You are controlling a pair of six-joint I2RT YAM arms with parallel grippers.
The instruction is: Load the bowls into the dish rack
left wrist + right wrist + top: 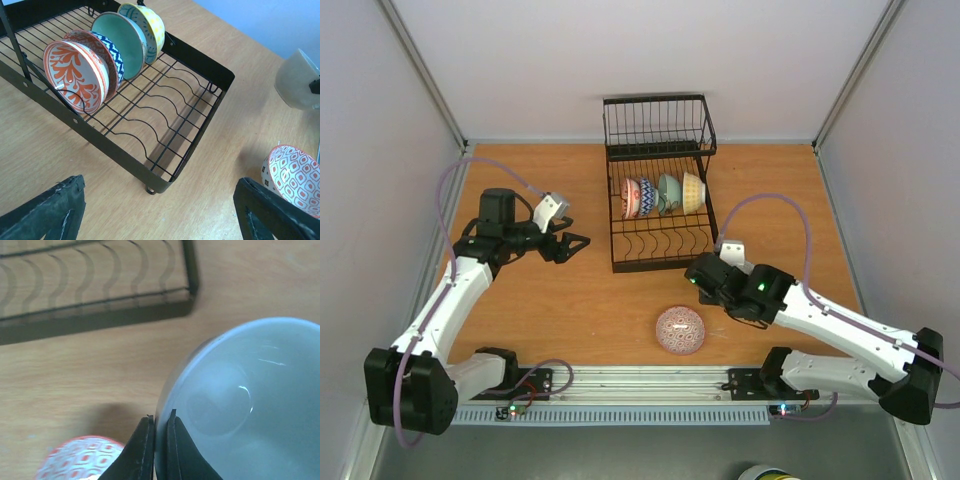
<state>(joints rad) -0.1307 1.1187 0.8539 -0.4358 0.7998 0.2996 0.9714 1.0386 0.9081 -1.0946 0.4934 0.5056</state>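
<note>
The black wire dish rack (pixel 655 262) stands at the back middle of the table, with several patterned bowls (pixel 665 193) on edge in its tines. They show close up in the left wrist view: orange-red (pixel 75 75), blue, pale green (pixel 120 42) and yellow. My right gripper (pixel 160 416) is shut on the rim of a plain pale bowl (pixel 240 400), which is lifted just right of the rack's front corner (pixel 297 85). A red-patterned bowl (pixel 680 330) lies on the table near the front. My left gripper (pixel 582 243) hangs open left of the rack, nothing between its fingers.
The rack's upright wire basket section (pixel 658 125) rises at the back against the wall. Its front tines (pixel 160 120) hold nothing. Grey walls close in the table on the left, right and back. A rail with the arm bases (pixel 640 385) runs along the near edge.
</note>
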